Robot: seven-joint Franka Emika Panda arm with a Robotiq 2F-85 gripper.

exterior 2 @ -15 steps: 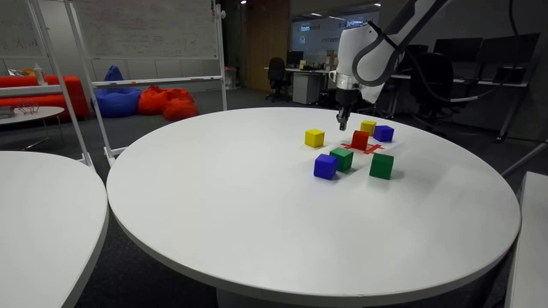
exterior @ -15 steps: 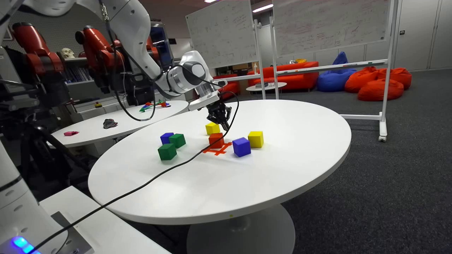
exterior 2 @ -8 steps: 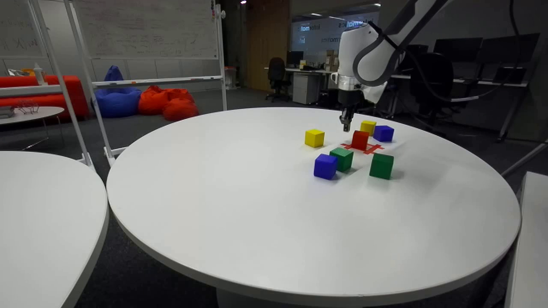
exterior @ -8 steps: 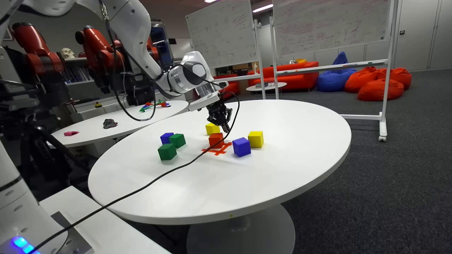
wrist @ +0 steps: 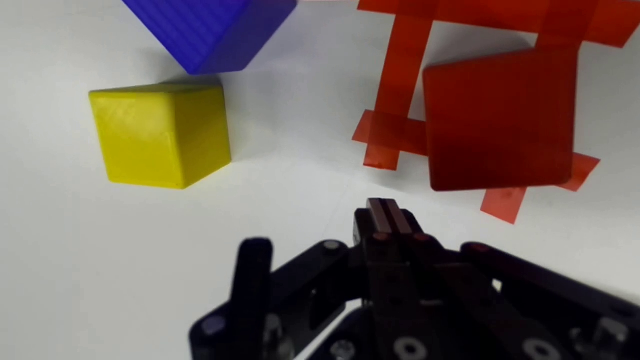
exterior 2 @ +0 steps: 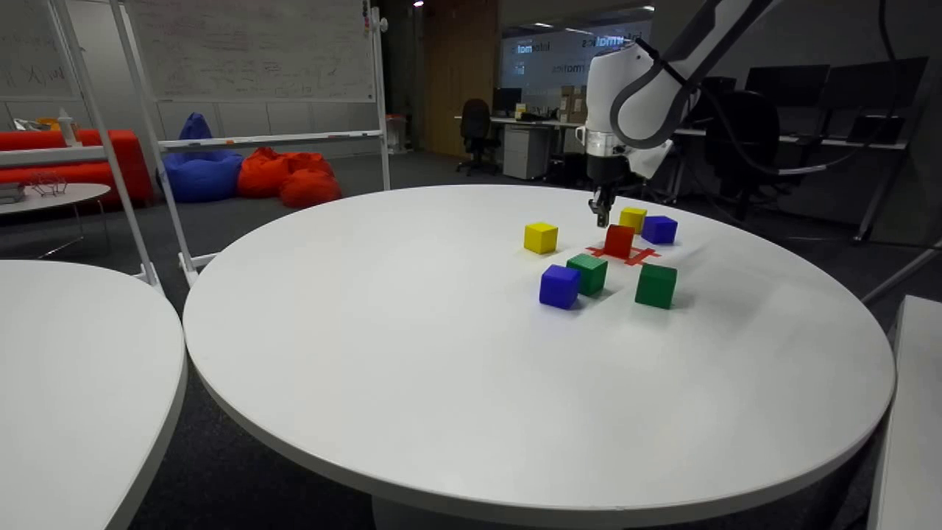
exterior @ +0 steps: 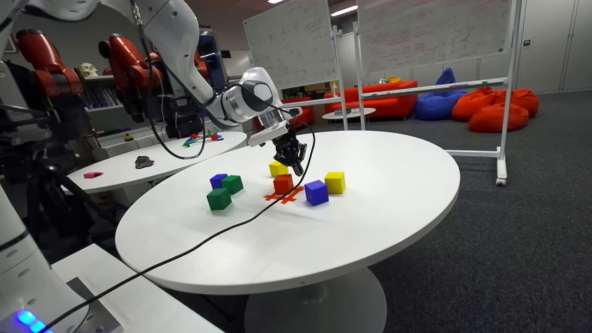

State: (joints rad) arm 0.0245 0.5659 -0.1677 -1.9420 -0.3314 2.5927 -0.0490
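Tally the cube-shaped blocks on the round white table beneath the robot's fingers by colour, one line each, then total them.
Red cube-shaped block: 1
Yellow cube-shaped blocks: 2
Blue cube-shaped blocks: 2
Green cube-shaped blocks: 2
Total: 7

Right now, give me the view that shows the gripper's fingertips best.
The wrist view: the fingertips are large, unobstructed and closed together with nothing between them. Both exterior views show them dark and too small to judge the gap, but place them near the red block.
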